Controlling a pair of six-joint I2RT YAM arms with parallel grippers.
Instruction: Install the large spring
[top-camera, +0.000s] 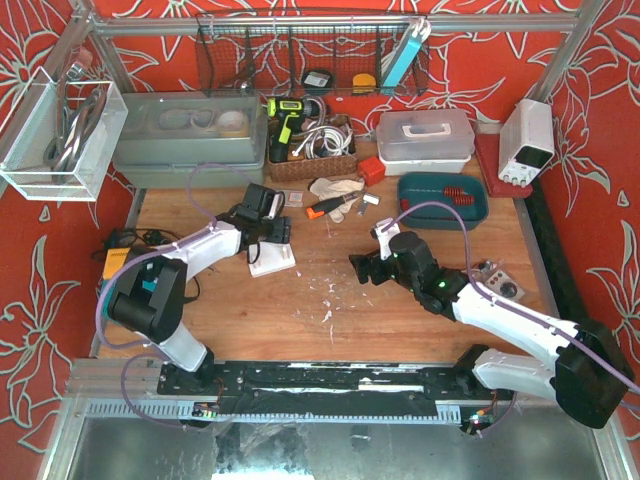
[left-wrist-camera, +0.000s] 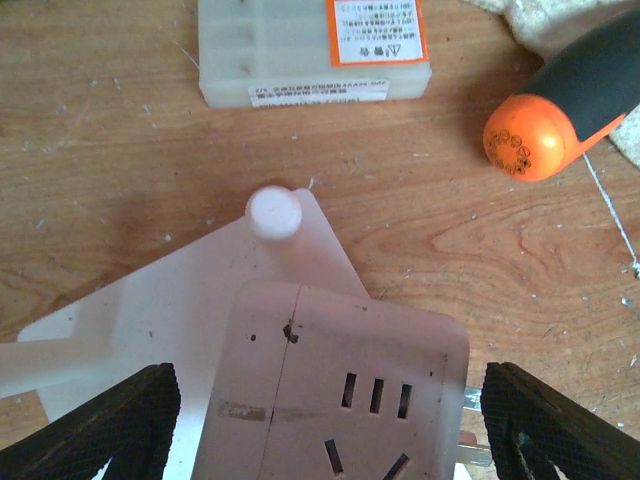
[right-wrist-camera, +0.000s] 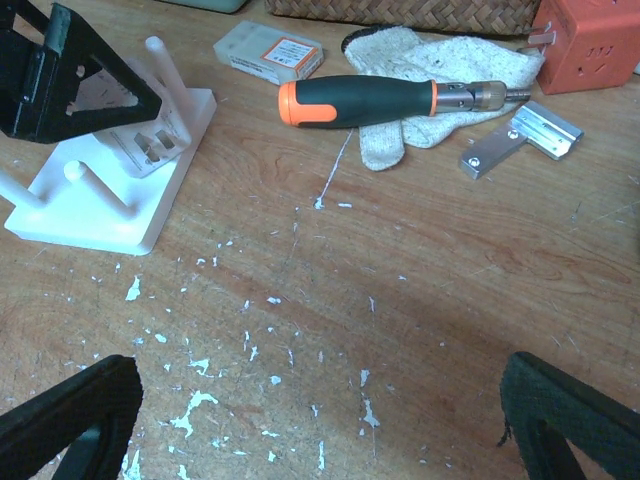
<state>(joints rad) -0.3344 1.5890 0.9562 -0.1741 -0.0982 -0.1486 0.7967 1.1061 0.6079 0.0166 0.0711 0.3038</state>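
Orange-labelled white box (left-wrist-camera: 300, 60), print illegible, beyond pegged white base (left-wrist-camera: 150, 320).

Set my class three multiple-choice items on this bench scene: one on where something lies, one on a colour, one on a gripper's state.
1. The screwdriver lies:
A in a basket
B across the glove
C in a drawer

2. The tray at the back right is:
A yellow
B white
C teal

3. The right gripper is:
A open and empty
B shut on a spring
C shut on a pen

Answers:
1 B, part of it rests on the glove.
2 C, its front wall shows teal.
3 A, its fingers stand wide apart with nothing between them.
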